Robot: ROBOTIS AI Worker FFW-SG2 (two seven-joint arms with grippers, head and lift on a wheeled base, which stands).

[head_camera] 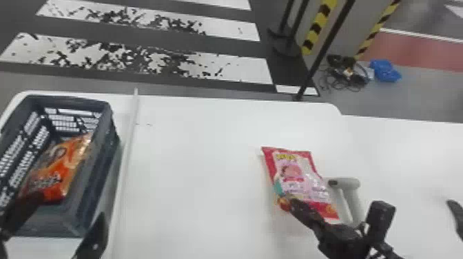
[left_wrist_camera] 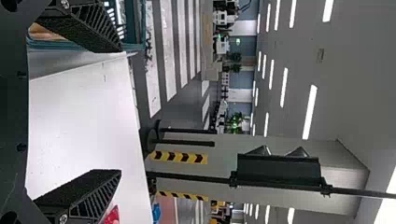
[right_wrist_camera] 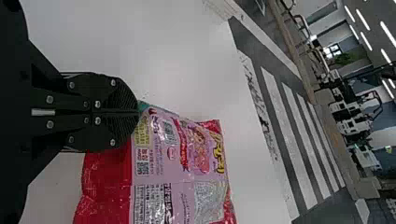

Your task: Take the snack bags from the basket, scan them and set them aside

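Observation:
My left gripper stands open at the near end of the dark basket, one finger over the orange snack bag that leans inside. In the left wrist view, the gripper has nothing between its spread fingers. Right of the table's middle, my right gripper is shut on a side edge of the red and pink snack bag. The right wrist view shows the gripper closed at the edge of that bag, its printed face exposed.
A light grey handheld scanner is just right of the pink bag, partly behind the right gripper. A thin white strip runs along the table beside the basket. Some black object stands at the table's right edge.

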